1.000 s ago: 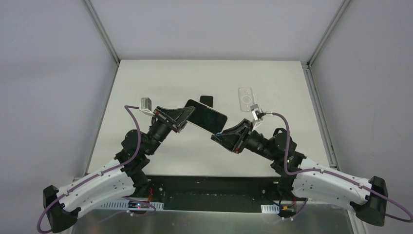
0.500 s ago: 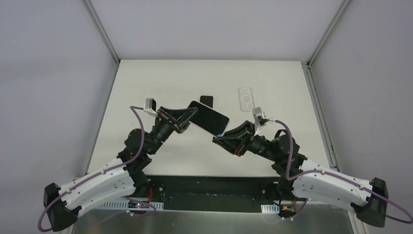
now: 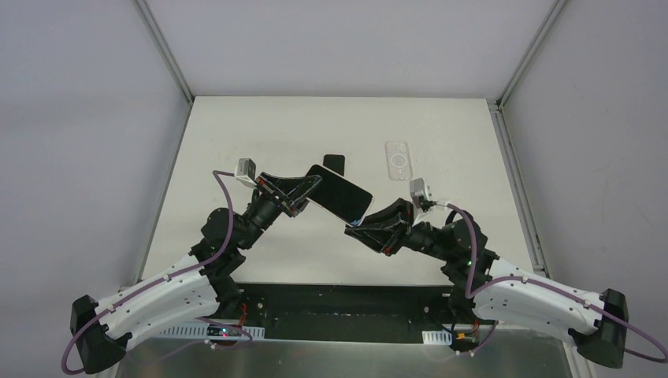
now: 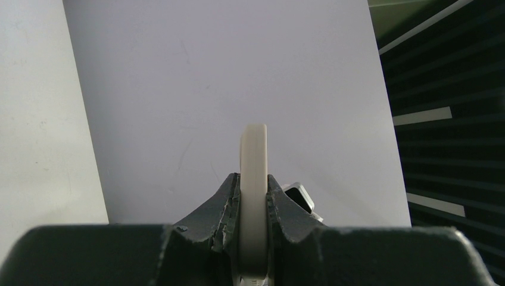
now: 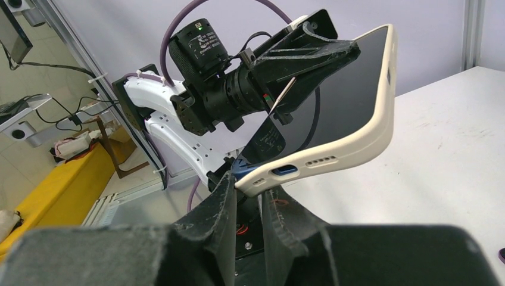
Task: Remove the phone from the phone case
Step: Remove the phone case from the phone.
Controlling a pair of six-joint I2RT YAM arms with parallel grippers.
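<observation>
So, phone (image 3: 340,193) still cased, strung between two grippers over the table (image 3: 236,142)!
Right gripper (image 3: 473,268) has hardly changed place over the last second, the phone has barely shifted and the cream case (image 5: 372,137) still hugs it all round, so by my reading the peel hasn't started to bite. Left gripper (image 3: 309,187) pinches the case's upper end, right gripper (image 3: 356,227) pinches its lower corner. Only the overhead view shows a spare clear case (image 3: 399,159) lying flat on the table behind. Only the right wrist view shows the dark screen (image 5: 339,101) seated inside the rim, with the port (image 5: 284,171) just beside the grip; the left wrist view gives nothing but the case's edge, clamped between the jaws.
</observation>
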